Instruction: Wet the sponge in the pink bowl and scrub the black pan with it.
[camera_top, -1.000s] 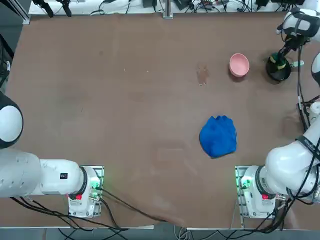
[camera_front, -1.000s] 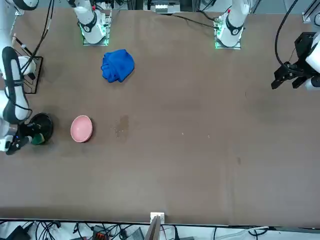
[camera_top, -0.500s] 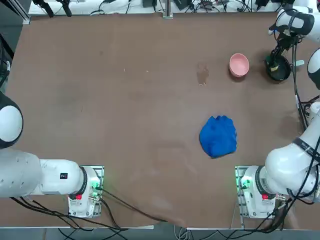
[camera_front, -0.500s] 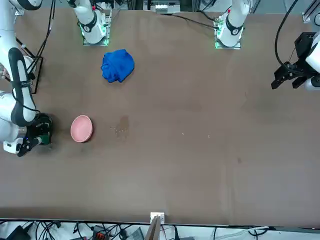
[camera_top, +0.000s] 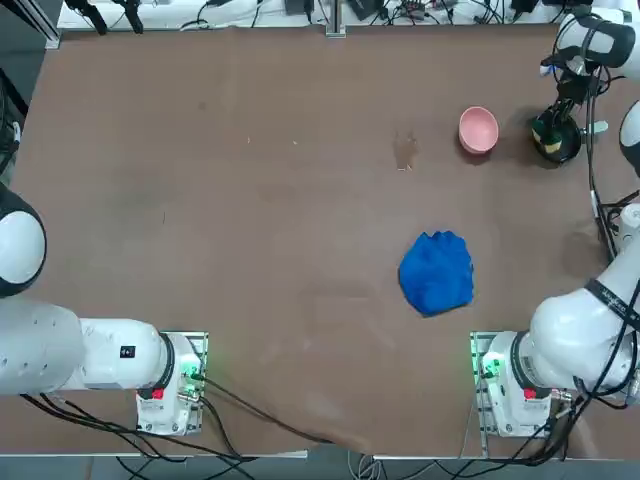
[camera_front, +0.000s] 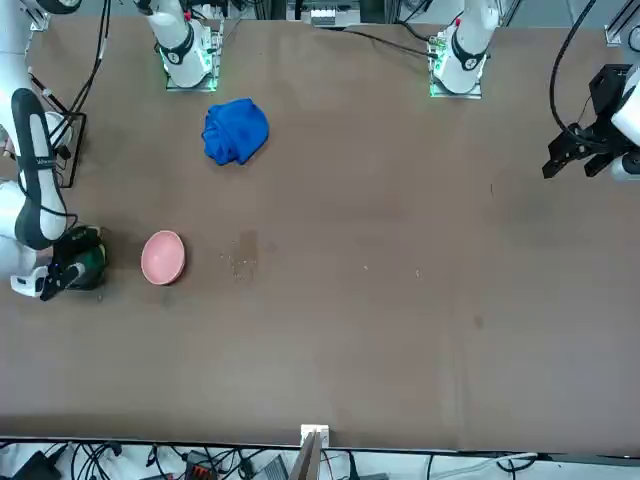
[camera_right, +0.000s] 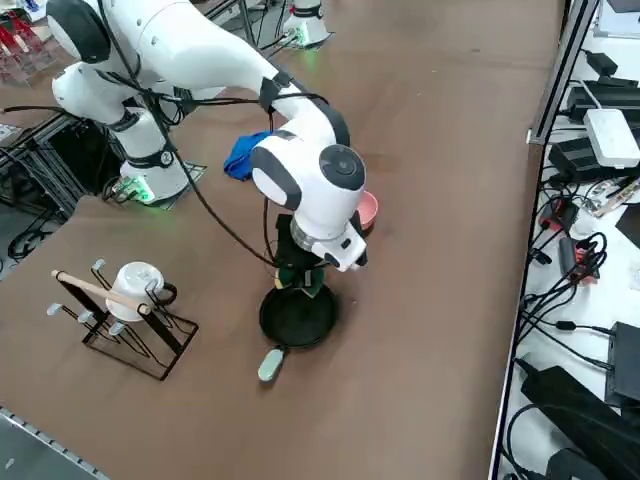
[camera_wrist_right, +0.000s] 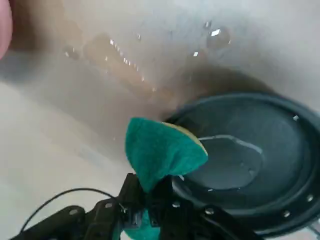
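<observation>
Your sponge looking rough and fibrous, your black pan shining smooth, your blue cloth showing soft matt fabric

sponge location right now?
In the right wrist view, the sponge is pinched in the right gripper, at the black pan's edge; the top view puts them right of the pink bowl.

Folded green-and-yellow sponge over wet black pan, beside pink bowl
</observation>
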